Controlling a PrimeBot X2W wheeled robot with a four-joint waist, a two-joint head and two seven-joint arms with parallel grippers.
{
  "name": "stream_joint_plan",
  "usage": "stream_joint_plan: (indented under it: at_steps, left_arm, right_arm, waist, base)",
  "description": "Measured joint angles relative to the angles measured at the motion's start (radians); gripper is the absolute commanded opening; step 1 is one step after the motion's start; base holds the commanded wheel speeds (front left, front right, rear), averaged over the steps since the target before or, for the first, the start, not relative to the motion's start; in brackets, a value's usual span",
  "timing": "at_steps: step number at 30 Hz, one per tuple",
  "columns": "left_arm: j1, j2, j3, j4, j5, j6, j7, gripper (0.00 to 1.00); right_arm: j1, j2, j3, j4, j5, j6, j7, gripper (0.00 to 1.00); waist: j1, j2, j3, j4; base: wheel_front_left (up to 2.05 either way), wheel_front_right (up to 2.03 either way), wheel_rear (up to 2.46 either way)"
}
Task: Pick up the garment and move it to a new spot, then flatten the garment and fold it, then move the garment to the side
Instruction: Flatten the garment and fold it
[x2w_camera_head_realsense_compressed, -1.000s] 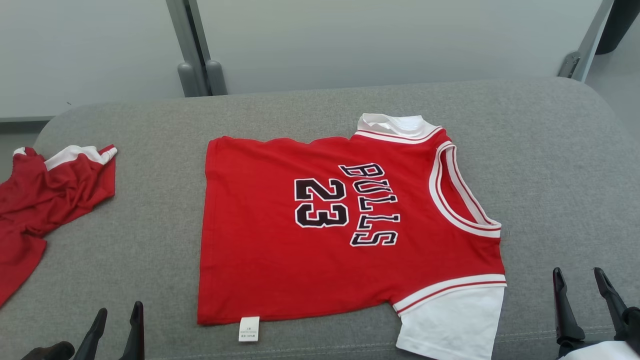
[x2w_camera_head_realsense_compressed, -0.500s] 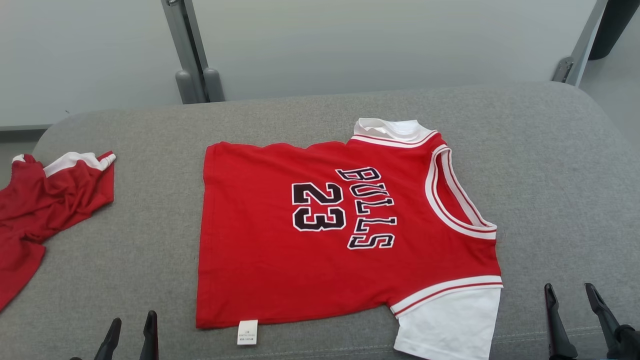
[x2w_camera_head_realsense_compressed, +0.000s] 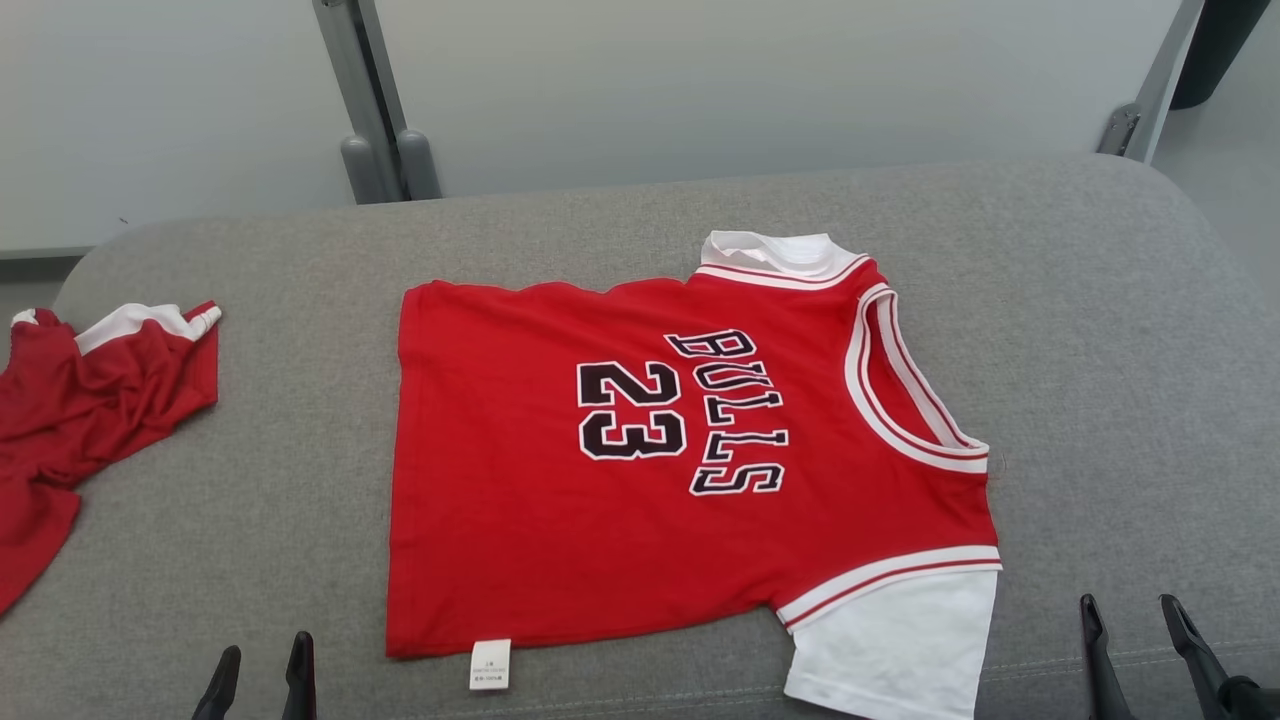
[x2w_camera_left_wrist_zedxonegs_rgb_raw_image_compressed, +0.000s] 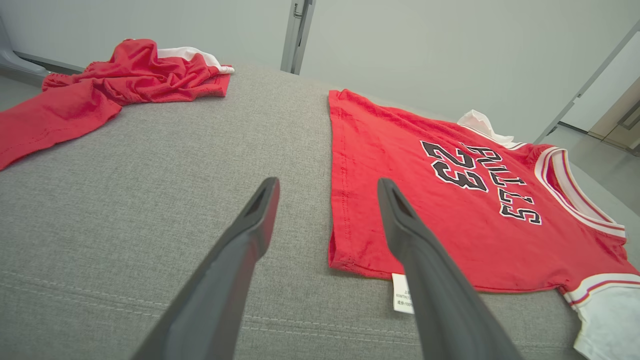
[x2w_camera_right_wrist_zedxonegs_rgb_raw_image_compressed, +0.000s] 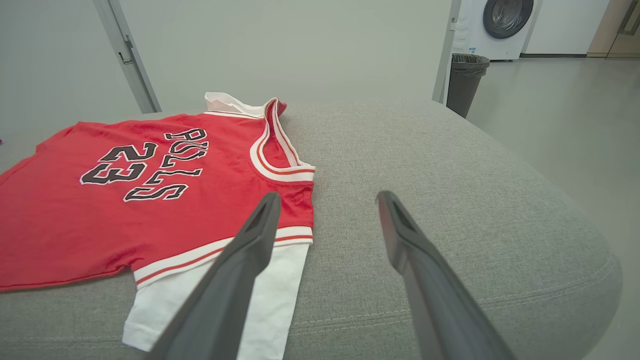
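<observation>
Where the grey cushioned seat (x2w_camera_head_realsense_compressed: 1100, 350) spreads across the head view, it bears both pieces of clothing. Beyond it in the right wrist view stands a white washing machine (x2w_camera_right_wrist_zedxonegs_rgb_raw_image_compressed: 492, 27) with a dark round door; what is in the drum cannot be told.

The garment (x2w_camera_head_realsense_compressed: 600, 520), a red jersey marked "BULLS" and "23", lies flat and spread in the middle of the seat, hem toward the robot's left and neckline toward its right. One white sleeve reaches the near edge of the seat and the other peeks out at the far side. A second red garment (x2w_camera_head_realsense_compressed: 80, 400) lies crumpled at the seat's left end, well apart from the jersey.

A dark bin (x2w_camera_right_wrist_zedxonegs_rgb_raw_image_compressed: 465, 82) with a black liner folded over its rim stands on the floor beside the washing machine; its inside is hidden.

The left gripper (x2w_camera_head_realsense_compressed: 265, 648) hangs near the front edge, just left of the jersey's hem corner, jaws spread and empty. The right gripper (x2w_camera_head_realsense_compressed: 1128, 602) sits just right of the near white sleeve, jaws likewise apart, holding nothing.

A small white label (x2w_camera_head_realsense_compressed: 490, 665) sticks out from the hem at the near corner.
</observation>
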Motion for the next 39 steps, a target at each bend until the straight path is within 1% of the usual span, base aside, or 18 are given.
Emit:
stream_joint_plan:
  at_steps: [7, 9, 12, 15, 18, 20, 21, 25, 27, 29, 31, 34, 39]
  left_arm:
    - [0.014, -0.008, -0.008, 0.002, -0.001, 0.000, 0.000, 1.00]
    - [0.014, -0.024, -0.015, 0.011, -0.013, 0.000, 0.000, 1.00]
    - [0.013, -0.040, -0.029, 0.027, -0.035, 0.000, 0.002, 1.00]
    - [0.010, -0.042, -0.039, 0.041, -0.038, 0.000, 0.002, 1.00]
    - [-0.011, -0.046, -0.056, 0.065, -0.044, 0.000, 0.012, 1.00]
    - [-0.037, -0.050, -0.064, 0.081, -0.050, 0.000, 0.021, 1.00]
    - [-0.062, -0.052, -0.067, 0.096, -0.057, 0.000, 0.030, 1.00]
    - [-0.106, -0.057, -0.065, 0.128, -0.072, 0.000, 0.034, 1.00]
    - [-0.128, -0.058, -0.059, 0.148, -0.072, -0.001, 0.034, 1.00]
    - [-0.157, -0.058, -0.054, 0.182, -0.073, -0.001, 0.037, 1.00]
    - [-0.168, -0.058, -0.048, 0.197, -0.095, -0.001, 0.038, 1.00]
    - [-0.184, -0.057, -0.048, 0.223, -0.100, -0.001, 0.043, 1.00]
    - [-0.211, -0.057, -0.052, 0.268, -0.109, -0.002, 0.054, 1.00]
  right_arm:
    - [0.008, 0.014, 0.006, 0.020, 0.005, 0.011, 0.000, 1.00]
    - [0.009, 0.015, 0.028, 0.057, 0.014, 0.029, 0.001, 1.00]
    - [0.006, 0.017, 0.066, 0.112, 0.021, 0.058, 0.039, 1.00]
    - [0.000, 0.020, 0.076, 0.139, 0.022, 0.063, 0.054, 1.00]
    - [-0.034, 0.021, 0.083, 0.179, 0.027, 0.078, 0.072, 1.00]
    - [-0.062, 0.026, 0.086, 0.203, 0.031, 0.080, 0.080, 1.00]
    - [-0.085, 0.031, 0.088, 0.232, 0.038, 0.088, 0.092, 1.00]
    - [-0.128, 0.034, 0.094, 0.286, 0.039, 0.099, 0.107, 1.00]
    - [-0.156, 0.034, 0.101, 0.317, 0.039, 0.114, 0.116, 1.00]
    - [-0.189, 0.038, 0.104, 0.357, 0.043, 0.118, 0.121, 1.00]
    - [-0.204, 0.040, 0.108, 0.386, 0.048, 0.132, 0.125, 1.00]
    - [-0.223, 0.050, 0.113, 0.425, 0.058, 0.134, 0.132, 1.00]
    - [-0.258, 0.066, 0.121, 0.482, 0.074, 0.152, 0.132, 1.00]
  waist:
    - [0.0000, 0.0000, 0.011, -0.003]
    - [0.0000, 0.0000, 0.016, -0.005]
    - [0.0000, 0.0000, 0.028, -0.011]
    - [0.0000, 0.0000, 0.038, -0.015]
    - [0.0000, 0.0000, 0.055, -0.022]
    - [0.0000, 0.0000, 0.066, -0.025]
    - [0.0000, 0.0000, 0.076, -0.028]
    - [0.0000, 0.0000, 0.098, -0.031]
    - [0.0000, 0.0000, 0.107, -0.033]
    - [0.0000, 0.0000, 0.113, -0.039]
    - [0.0000, 0.0000, 0.116, -0.042]
    - [0.0000, 0.0000, 0.123, -0.046]
    - [0.0001, 0.0000, 0.133, -0.049]
  base:
    - [0.00, 0.00, 0.00]
    - [0.00, 0.00, 0.00]
    - [0.00, 0.00, 0.00]
    - [0.00, 0.00, 0.00]
    - [0.00, 0.00, 0.00]
    - [0.00, 0.00, 0.00]
    - [0.00, 0.00, 0.00]
    - [0.00, 0.00, 0.00]
    - [0.00, 0.00, 0.00]
    - [0.00, 0.00, 0.00]
    - [0.00, 0.00, 0.00]
    - [0.00, 0.00, 0.00]
    - [0.00, 0.00, 0.00]
